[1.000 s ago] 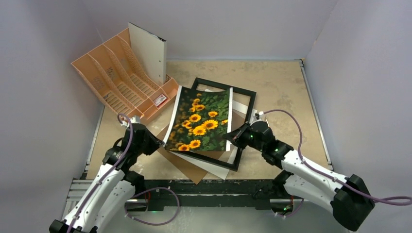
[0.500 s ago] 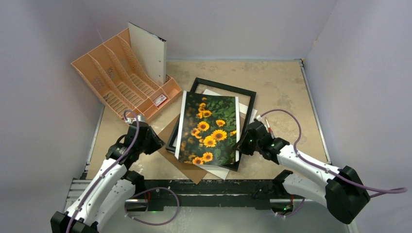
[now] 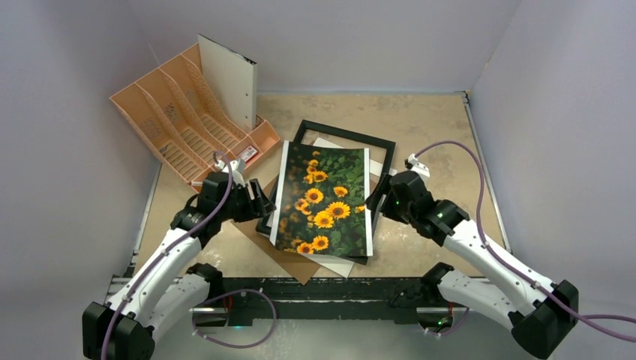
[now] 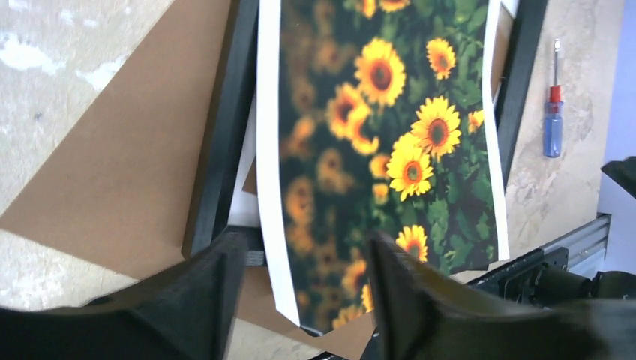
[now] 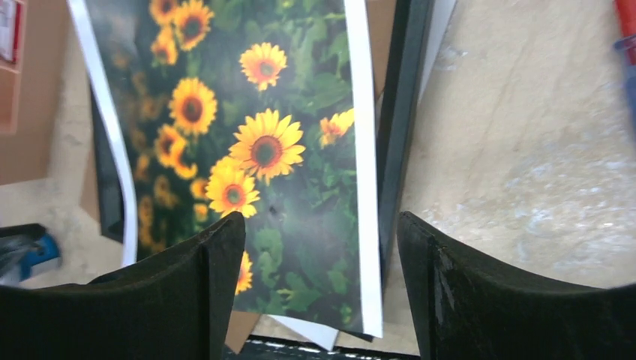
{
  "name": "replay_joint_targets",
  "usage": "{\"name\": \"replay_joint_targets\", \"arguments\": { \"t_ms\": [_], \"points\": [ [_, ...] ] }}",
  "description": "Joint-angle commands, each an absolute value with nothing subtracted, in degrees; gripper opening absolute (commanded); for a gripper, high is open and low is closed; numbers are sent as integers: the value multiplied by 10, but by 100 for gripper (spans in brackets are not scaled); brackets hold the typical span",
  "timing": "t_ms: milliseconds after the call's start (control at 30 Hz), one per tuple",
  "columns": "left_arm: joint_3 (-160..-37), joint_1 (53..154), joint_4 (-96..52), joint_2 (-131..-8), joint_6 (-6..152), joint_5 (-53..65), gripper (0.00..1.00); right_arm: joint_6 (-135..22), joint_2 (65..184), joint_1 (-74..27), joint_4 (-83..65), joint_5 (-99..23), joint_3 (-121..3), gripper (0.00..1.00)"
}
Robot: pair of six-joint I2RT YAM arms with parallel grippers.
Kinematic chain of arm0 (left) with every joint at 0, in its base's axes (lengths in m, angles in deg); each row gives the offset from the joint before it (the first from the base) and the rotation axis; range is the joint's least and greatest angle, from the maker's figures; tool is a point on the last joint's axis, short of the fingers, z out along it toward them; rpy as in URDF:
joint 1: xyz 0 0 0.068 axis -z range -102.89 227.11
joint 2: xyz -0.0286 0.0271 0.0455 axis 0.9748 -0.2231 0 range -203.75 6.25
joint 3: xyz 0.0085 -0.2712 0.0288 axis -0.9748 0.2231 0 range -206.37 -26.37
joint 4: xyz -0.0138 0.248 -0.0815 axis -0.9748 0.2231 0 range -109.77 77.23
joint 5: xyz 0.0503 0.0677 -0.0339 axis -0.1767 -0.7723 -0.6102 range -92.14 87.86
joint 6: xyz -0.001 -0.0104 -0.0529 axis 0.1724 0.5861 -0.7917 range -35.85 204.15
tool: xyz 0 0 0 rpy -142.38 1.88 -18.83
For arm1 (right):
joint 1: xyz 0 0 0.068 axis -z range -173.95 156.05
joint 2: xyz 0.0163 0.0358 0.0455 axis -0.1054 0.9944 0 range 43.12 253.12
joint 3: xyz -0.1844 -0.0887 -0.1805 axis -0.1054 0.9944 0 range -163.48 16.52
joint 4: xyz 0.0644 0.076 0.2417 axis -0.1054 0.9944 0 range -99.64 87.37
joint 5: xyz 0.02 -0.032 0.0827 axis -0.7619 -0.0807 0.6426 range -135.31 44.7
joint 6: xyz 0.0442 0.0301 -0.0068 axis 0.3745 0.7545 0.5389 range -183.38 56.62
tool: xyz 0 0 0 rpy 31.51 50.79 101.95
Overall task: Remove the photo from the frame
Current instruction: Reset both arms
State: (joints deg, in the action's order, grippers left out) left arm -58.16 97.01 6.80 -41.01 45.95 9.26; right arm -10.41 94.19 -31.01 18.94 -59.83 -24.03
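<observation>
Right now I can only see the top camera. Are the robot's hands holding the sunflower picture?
Observer: No. The left wrist camera shows the left hand open, nothing gripped, over the photo edge.
Operator: And the other one?
Observer: The right hand is open too, nothing in it.
Operator: Anything I can't see from up top?
Observer: A blue-and-red screwdriver lies on the table beside the frame.

Pale lilac walls (image 3: pixel 555 112) around mottled beige tabletop (image 3: pixel 435 127)
</observation>
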Motion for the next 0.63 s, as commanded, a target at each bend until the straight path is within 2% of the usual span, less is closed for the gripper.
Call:
{"name": "replay_joint_targets", "arguments": {
  "t_ms": [0, 33, 133, 233, 300, 600],
  "points": [
    [-647, 971, 32, -421, 524, 103, 70, -162, 975, -308, 251, -672, -285, 77],
    [-672, 972, 48, -425, 541, 89, 76, -172, 980, -308, 249, -684, -289, 79],
    [-736, 972, 94, -433, 575, 18, 84, -222, 978, -308, 217, -693, -295, 82],
    [-780, 972, 109, -432, 609, -27, 88, -273, 958, -308, 169, -700, -296, 87],
    [-795, 972, 109, -425, 625, -46, 89, -302, 941, -308, 138, -697, -290, 99],
    [-805, 972, 114, -404, 646, -77, 93, -346, 890, -308, 98, -694, -278, 99]
  ]
}}
